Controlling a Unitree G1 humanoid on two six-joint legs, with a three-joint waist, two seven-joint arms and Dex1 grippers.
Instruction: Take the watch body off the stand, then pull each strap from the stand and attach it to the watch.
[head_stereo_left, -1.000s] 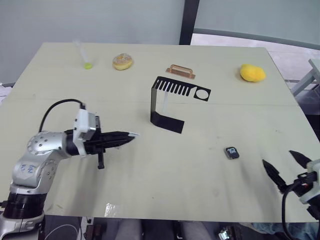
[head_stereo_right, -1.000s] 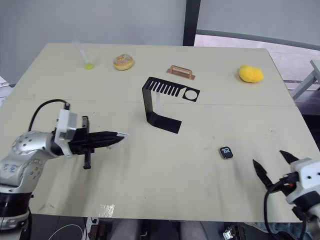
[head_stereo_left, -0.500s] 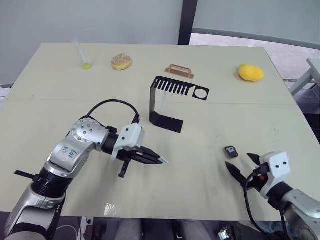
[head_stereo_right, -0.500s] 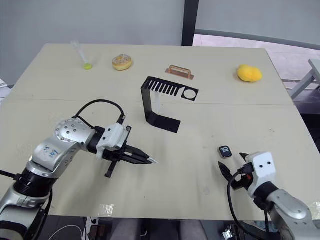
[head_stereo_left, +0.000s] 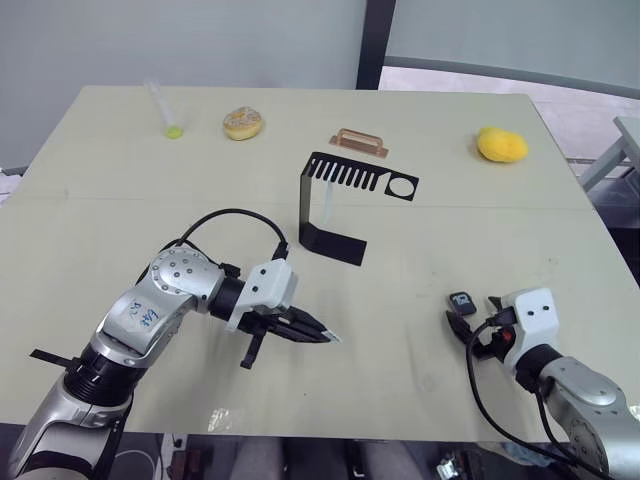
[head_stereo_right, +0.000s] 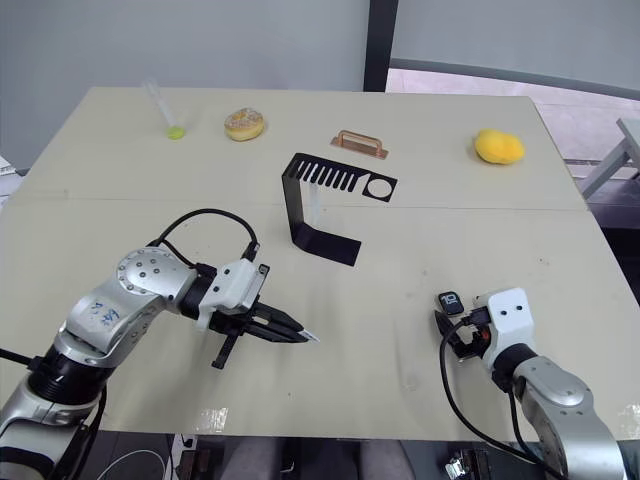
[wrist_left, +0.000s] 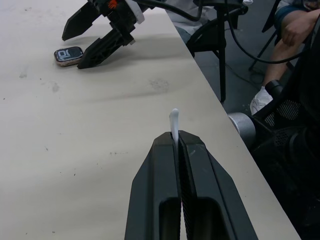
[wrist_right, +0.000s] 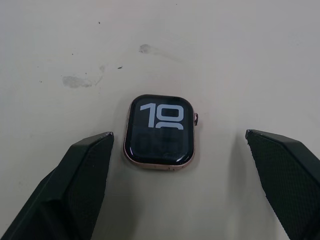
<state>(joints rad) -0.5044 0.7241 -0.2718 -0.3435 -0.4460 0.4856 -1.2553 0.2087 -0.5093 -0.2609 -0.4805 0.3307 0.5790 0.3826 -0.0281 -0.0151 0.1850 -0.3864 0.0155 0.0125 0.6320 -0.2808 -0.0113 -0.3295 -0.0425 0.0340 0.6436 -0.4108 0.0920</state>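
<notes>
The watch body (wrist_right: 160, 130), black with white digits and a copper rim, lies flat on the table at the front right (head_stereo_left: 461, 300). My right gripper (wrist_right: 177, 134) is open, one finger on each side of the watch body and just short of it, not touching. My left gripper (head_stereo_left: 328, 339) hovers low over the front middle of the table, shut on a thin white strap (wrist_left: 174, 120) whose tip pokes out past the fingertips. The black stand (head_stereo_left: 340, 195) rests at mid-table, and another white strap (head_stereo_left: 328, 208) hangs under its slotted top arm.
Along the far side of the table lie a copper handle piece (head_stereo_left: 360, 141), a yellow fruit (head_stereo_left: 503, 146), a donut (head_stereo_left: 243, 123) and a clear tube with a green tip (head_stereo_left: 166, 112). A seated person's leg (wrist_left: 295, 30) and a chair sit beyond the table's front edge.
My left gripper has carried the strap from the left side toward the front middle. My right gripper has come in from the table's front right corner to flank the watch body.
</notes>
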